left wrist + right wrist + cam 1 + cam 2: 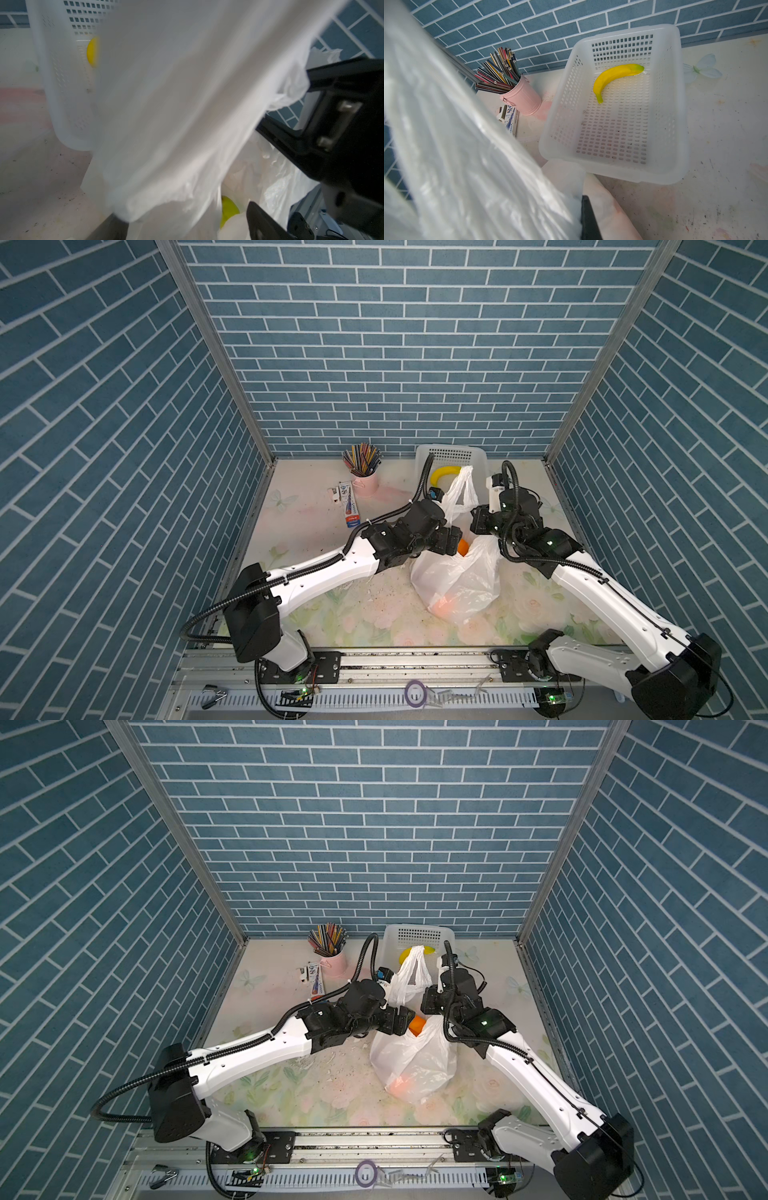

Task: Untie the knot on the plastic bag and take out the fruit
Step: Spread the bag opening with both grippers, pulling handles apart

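Note:
The white plastic bag [455, 580] sits mid-table, its handle strips [461, 493] pulled up as a loose loop. An orange fruit [462, 547] shows at the bag's mouth. Another orange [446, 608] glows through the film lower down. My left gripper [455, 545] is at the mouth, open, with its fingers [261, 220] wide apart; bag film hangs between them beside a yellow-green fruit [227, 209]. My right gripper [474, 519] is shut on the bag's upper film, which presses against its dark finger [588, 218]. The knot is hidden.
A white perforated basket [683, 104] holding a yellow banana [614, 76] stands against the back wall behind the bag. Left of it are a pink cup of pencils [365, 485] and a toothpaste box [349, 506]. Brick-pattern walls close three sides.

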{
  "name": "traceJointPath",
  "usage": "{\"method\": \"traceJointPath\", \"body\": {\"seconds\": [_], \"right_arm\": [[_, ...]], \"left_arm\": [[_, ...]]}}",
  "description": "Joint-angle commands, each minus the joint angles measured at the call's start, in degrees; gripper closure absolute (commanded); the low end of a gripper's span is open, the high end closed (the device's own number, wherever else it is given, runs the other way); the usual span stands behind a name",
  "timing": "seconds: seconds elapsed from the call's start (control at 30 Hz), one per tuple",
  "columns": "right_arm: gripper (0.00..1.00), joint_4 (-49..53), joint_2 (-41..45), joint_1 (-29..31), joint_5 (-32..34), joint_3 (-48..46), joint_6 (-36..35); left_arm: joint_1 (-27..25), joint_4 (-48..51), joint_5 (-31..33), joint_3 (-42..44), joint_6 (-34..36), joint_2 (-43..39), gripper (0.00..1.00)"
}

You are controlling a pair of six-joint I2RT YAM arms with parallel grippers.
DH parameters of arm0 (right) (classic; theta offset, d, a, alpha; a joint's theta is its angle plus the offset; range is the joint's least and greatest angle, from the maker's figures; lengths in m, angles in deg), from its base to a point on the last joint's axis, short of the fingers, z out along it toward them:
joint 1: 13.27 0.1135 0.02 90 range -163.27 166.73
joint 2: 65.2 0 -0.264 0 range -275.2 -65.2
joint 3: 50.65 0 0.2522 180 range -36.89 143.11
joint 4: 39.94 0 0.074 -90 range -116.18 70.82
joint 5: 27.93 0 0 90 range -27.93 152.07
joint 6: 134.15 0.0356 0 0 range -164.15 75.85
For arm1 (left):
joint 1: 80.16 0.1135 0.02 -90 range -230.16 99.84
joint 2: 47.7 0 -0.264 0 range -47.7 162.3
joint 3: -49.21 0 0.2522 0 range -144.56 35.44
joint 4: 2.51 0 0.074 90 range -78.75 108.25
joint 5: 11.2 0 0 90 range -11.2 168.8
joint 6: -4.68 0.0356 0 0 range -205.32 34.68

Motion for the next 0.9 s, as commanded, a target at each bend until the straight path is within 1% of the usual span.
{"method": "traceJointPath", "body": {"seconds": [0.0,0.1,0.2,0.3,0.4,0.47,0.53,0.6,0.63,0.7,0.77,0.87], "right_arm": [[1.00,0.3,0.7,0.1,1.7,0.2,1.3],[1.00,0.1,2.0,0.1,6.9,-0.8,0.0],[1.00,-0.3,3.3,0.1,9.9,-1.8,-1.6],[1.00,0.1,3.8,-0.2,11.9,-2.1,-2.7],[1.00,0.4,3.9,-1.4,11.6,-2.4,-3.6],[1.00,0.6,4.0,-2.8,10.1,-2.5,-4.0],[1.00,0.5,4.1,-4.8,7.6,-2.6,-4.0],[1.00,-0.5,4.4,-6.6,4.4,-3.4,-3.7],[1.00,-1.1,4.6,-7.6,2.1,-4.0,-3.4],[1.00,-2.1,4.6,-9.4,-2.9,-4.8,-2.4],[1.00,-2.6,4.4,-10.8,-6.5,-5.2,-1.5],[1.00,-2.9,4.1,-12.2,-10.2,-5.6,-0.6]], "left_arm": [[-0.4,6.2,7.3,-3.0,1.8,2.4,0.12],[-0.2,8.9,11.5,-3.7,3.5,3.7,0.12],[0.6,11.8,14.5,-3.9,4.6,3.9,0.11],[2.0,12.1,14.9,-2.1,5.0,2.4,0.11],[3.8,11.1,13.5,1.2,5.6,-0.6,0.11],[5.9,9.7,11.0,4.0,5.5,-2.9,0.12],[9.2,7.6,6.7,7.6,5.4,-5.6,0.13],[12.6,5.6,1.9,10.9,5.8,-7.8,0.22],[14.6,4.5,-0.8,12.5,5.9,-9.2,0.30],[18.2,2.5,-4.2,15.3,6.4,-12.0,0.40],[21.5,2.2,-4.4,16.7,7.5,-14.3,0.43],[25.7,3.0,-4.2,18.0,9.8,-16.3,0.43]]}}
